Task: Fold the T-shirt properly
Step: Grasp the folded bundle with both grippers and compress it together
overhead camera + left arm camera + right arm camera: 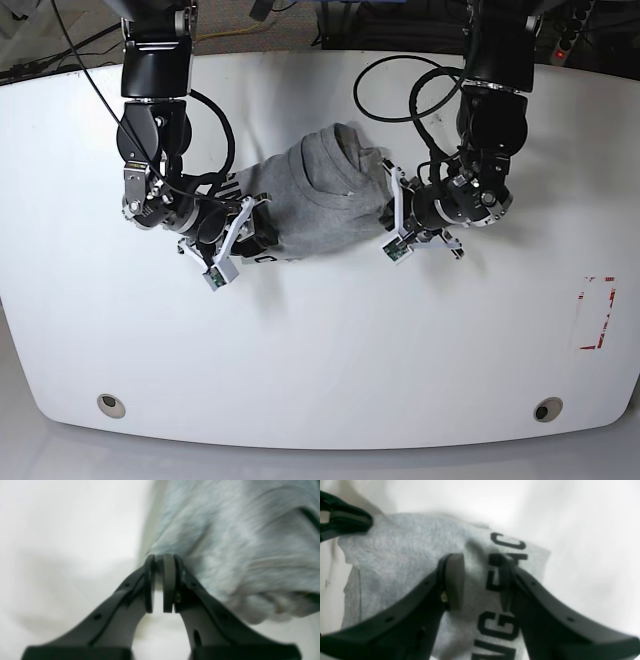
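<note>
The heather-grey cotton T-shirt with black lettering lies bunched mid-table, its long axis running arm to arm: the left gripper pinches one end's edge, the right gripper straddles the lettered end, jaws part-closed around cloth.

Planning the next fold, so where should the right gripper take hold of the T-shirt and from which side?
Pinch the T-shirt at its lettered edge, coming from above: the right gripper straddles flat cloth there, while the left gripper pinches the opposite edge.
</note>
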### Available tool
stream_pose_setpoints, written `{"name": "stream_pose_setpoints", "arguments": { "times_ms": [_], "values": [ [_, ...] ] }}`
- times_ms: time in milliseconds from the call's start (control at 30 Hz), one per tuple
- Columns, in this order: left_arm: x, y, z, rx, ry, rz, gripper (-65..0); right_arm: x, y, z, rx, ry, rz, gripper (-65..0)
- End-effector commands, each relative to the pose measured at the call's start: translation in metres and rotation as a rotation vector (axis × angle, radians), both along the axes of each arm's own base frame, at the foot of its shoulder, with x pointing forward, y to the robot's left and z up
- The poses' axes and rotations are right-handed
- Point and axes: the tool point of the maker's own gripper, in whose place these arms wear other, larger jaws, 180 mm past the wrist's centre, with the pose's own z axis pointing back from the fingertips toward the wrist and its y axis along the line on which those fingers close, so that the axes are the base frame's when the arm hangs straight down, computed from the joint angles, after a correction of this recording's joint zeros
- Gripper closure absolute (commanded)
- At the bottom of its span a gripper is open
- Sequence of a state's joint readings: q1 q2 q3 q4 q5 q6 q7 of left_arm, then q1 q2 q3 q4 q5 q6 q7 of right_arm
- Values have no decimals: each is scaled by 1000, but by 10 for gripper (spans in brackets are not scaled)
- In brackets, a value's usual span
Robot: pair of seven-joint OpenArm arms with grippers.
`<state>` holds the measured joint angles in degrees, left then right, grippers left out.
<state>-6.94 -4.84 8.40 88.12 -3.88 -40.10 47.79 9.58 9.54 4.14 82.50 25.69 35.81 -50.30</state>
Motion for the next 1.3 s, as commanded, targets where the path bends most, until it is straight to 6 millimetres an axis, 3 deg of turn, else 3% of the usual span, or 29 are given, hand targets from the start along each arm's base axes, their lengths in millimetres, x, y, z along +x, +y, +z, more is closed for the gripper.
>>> {"name": "stream_pose_setpoints", "arguments": {
  "times_ms": [0,100,233,367,467,667,800,1067,1167,1267],
  "values": [
    [28,19,23,-26,-80,72,-38,11,-2,24,4,-76,12,-208],
    [37,40,32,-37,-102,139,-38,11,-2,33,-5,-104,20,-208],
    [48,55,61,-50,-186,186,-38,9,-4,38,-15,-124,20,-208],
    [40,50,78,-50,-241,171,-38,10,-11,37,-36,-124,15,-208],
    [24,24,78,-69,-244,110,-38,17,-17,37,-71,-129,13,-208],
    [-21,-37,66,-97,-199,-62,-38,40,-32,24,-120,-99,-22,-206],
    [-49,-67,56,-109,-163,-157,-38,54,-35,18,-95,-93,-45,-208],
    [-66,-71,36,-109,-95,-165,-38,61,-44,-9,-71,-52,-89,-205],
    [-68,-63,14,-87,-33,-151,-38,59,-48,-22,-83,-41,-101,-205],
    [-55,-51,4,-71,-12,-114,-38,55,-48,-28,-95,-29,-89,-203]
  ]
}}
